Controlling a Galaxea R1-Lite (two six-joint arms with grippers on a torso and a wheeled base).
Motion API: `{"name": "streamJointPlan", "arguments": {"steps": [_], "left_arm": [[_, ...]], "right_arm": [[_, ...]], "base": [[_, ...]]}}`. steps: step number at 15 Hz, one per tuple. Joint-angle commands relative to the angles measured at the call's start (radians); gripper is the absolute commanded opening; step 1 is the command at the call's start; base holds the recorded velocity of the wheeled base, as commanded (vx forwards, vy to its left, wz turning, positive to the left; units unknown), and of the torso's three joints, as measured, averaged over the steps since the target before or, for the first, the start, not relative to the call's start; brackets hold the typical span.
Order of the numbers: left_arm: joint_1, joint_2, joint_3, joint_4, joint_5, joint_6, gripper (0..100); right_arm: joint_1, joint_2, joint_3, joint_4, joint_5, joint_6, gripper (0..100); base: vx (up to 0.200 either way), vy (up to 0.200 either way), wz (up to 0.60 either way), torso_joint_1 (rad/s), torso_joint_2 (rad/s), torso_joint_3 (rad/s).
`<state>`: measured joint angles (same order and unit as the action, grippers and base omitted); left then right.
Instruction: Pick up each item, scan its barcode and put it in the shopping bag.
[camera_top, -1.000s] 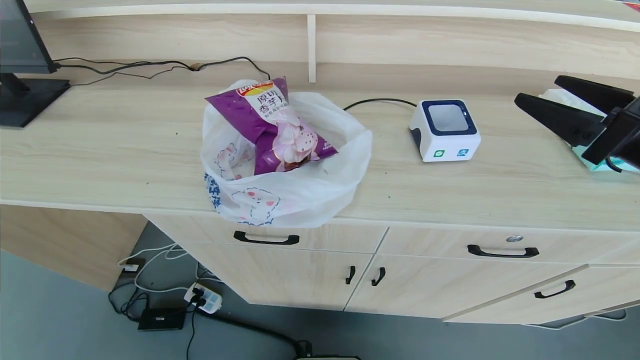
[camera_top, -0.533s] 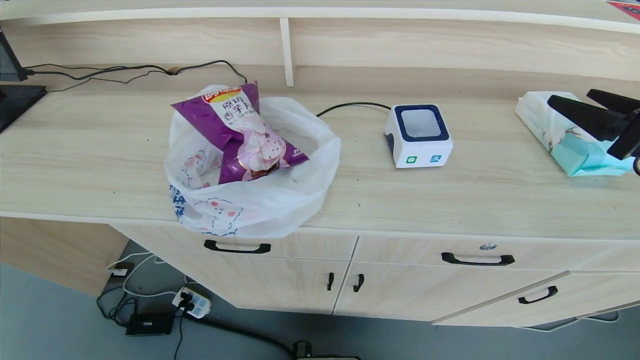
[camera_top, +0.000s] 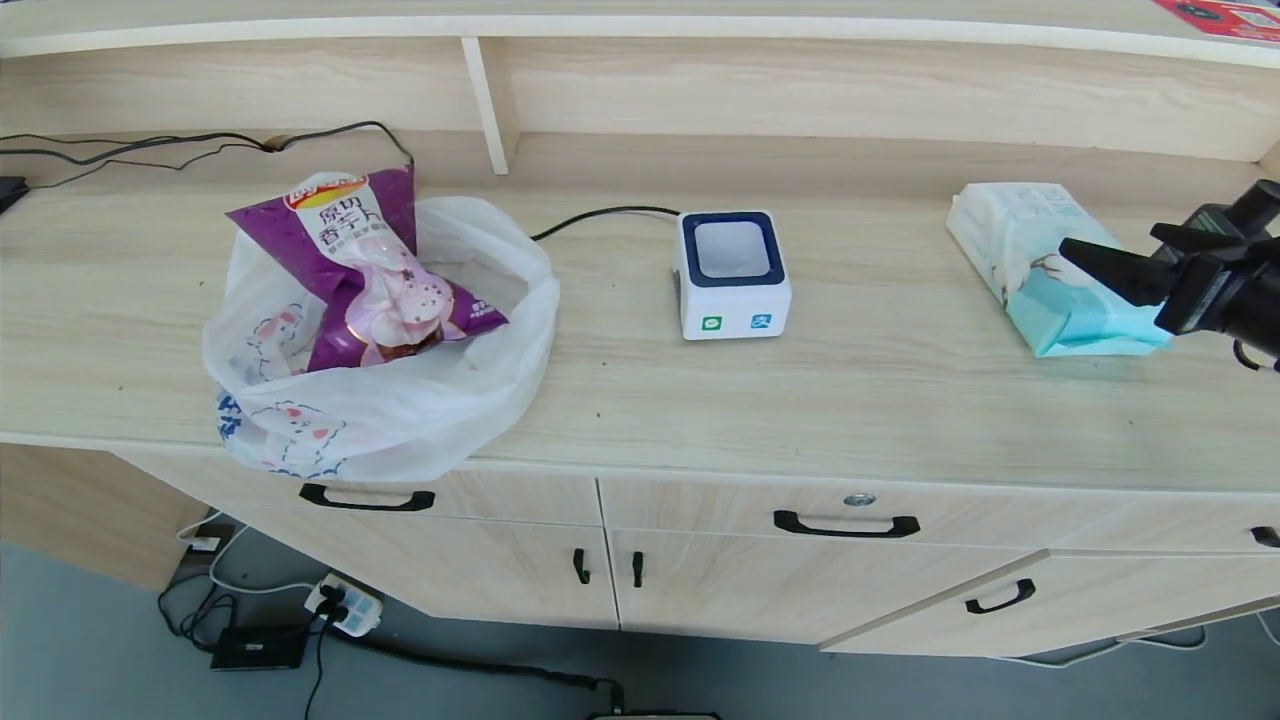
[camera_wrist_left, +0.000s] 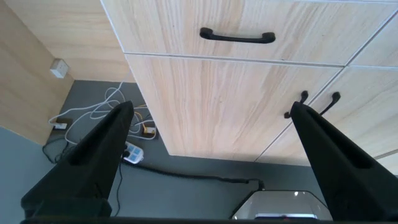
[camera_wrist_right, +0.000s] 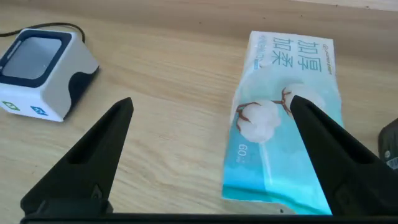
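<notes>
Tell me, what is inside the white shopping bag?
A purple chip bag sits in the shopping bag, its top sticking out. Anything beneath it is covered.

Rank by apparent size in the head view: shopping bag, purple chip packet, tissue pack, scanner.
1. White plastic shopping bag
2. Purple chip packet and teal-and-white tissue pack: too alike to rank
3. White-and-blue cube scanner

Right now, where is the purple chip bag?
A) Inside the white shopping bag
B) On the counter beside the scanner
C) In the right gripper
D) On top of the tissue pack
A: the purple chip bag stands in the open shopping bag, apart from the scanner. The right gripper is open and empty over by the tissue pack.
</notes>
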<state>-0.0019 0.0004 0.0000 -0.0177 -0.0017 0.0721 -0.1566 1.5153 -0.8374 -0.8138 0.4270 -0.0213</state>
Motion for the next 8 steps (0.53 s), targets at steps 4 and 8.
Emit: {"name": "streamJointPlan", "arguments": {"steps": [4, 8], "left_arm": [[0.0, 0.0, 0.0, -0.004, 0.0, 0.0, 100], [0.0, 0.0, 0.0, -0.004, 0.0, 0.002, 100]], "right_arm": [[-0.012, 0.167, -0.229, 0.186, 0.001, -0.042, 100], [-0.001, 0.252, -0.364, 0.289, -0.004, -0.082, 100]], "base": [[0.0, 0.0, 0.0, 0.0, 0.0, 0.0], [0.0, 0.0, 0.0, 0.0, 0.0, 0.0]]}}
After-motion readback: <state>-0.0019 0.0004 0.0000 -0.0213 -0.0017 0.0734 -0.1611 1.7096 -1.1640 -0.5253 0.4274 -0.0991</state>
